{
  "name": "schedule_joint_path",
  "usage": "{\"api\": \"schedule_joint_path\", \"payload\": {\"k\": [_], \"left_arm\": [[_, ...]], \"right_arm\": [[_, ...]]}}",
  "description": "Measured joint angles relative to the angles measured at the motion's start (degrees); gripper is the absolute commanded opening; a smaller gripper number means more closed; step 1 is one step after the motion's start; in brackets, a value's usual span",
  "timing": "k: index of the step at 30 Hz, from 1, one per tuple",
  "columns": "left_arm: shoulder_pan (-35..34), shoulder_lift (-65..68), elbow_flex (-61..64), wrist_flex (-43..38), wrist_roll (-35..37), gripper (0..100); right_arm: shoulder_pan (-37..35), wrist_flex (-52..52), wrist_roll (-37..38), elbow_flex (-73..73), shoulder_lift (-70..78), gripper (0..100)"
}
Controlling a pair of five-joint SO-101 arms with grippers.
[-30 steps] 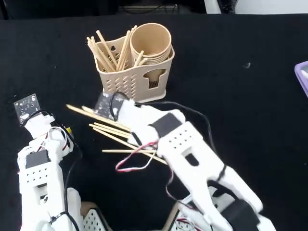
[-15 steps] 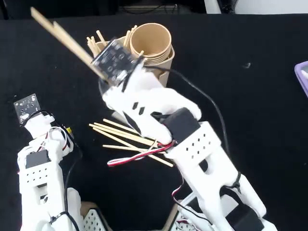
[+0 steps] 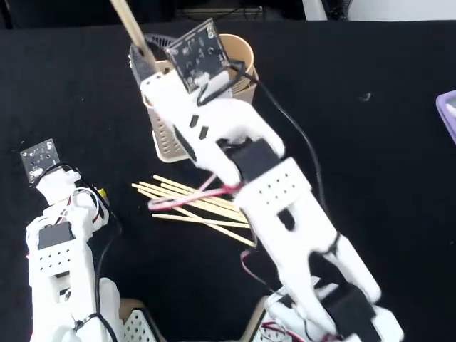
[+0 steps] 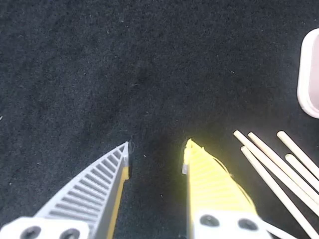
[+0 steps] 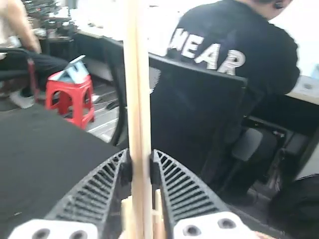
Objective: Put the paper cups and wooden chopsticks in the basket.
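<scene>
Swung up within the last second from low over the loose chopsticks (image 3: 192, 206) to high above the basket (image 3: 165, 142), right arm (image 3: 235, 149) bringing a pinch of sticks along. Now stretched from the near edge across the black tabletop (image 3: 370, 178), wrist over the basket and hiding most of it. Right jaws pressed tight on the held chopsticks (image 5: 137, 89), upright between them in the right wrist view. Seen from the high view slanting up and away past the basket's far left corner. Paper cups (image 3: 242, 48) nested at the basket's right side in the high view, rim showing just beside the wrist. Loose chopsticks fanned flat on the tabletop on the near side of the basket, apart from it and partly under the right arm. Left arm (image 3: 60, 235) unmoved at the near left. Left jaws spread, low over bare tabletop, with the ends of some loose chopsticks just beside the yellow one.
</scene>
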Motion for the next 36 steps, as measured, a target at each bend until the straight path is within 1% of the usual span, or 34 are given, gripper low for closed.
{"api": "schedule_joint_path", "payload": {"k": [3, 6, 8, 11, 13, 17, 22, 26, 29, 32, 33, 36], "left_arm": [[0.0, 0.0, 0.0, 0.0, 0.0, 18], [0.0, 0.0, 0.0, 0.0, 0.0, 18], [0.0, 0.0, 0.0, 0.0, 0.0, 18], [0.0, 0.0, 0.0, 0.0, 0.0, 18], [0.0, 0.0, 0.0, 0.0, 0.0, 18], [0.0, 0.0, 0.0, 0.0, 0.0, 18], [0.0, 0.0, 0.0, 0.0, 0.0, 18], [0.0, 0.0, 0.0, 0.0, 0.0, 18], [0.0, 0.0, 0.0, 0.0, 0.0, 18], [0.0, 0.0, 0.0, 0.0, 0.0, 18], [0.0, 0.0, 0.0, 0.0, 0.0, 18], [0.0, 0.0, 0.0, 0.0, 0.0, 18]], "right_arm": [[2.3, -4.2, 0.0, 0.0, 4.9, 1.1], [2.7, -5.0, 0.0, 0.0, 9.1, 1.5], [2.5, -5.0, 0.0, 0.0, 11.0, 6.0], [2.6, -3.5, -0.1, 0.0, 11.8, 17.5], [2.6, -1.3, -1.8, -0.3, 11.8, 19.5], [2.6, 6.7, -5.8, -4.9, 11.8, 18.4], [2.6, 18.5, -6.9, -12.0, 10.1, 18.4], [2.6, 33.2, -6.4, -15.0, 2.8, 18.4], [2.1, 48.1, -1.1, -15.2, -1.7, 18.8], [-0.4, 61.2, 6.4, -10.5, -3.3, 18.8], [-1.0, 63.1, 9.2, -7.5, -3.3, 18.8], [-1.4, 61.8, 16.4, 5.8, -3.4, 18.8]]}}
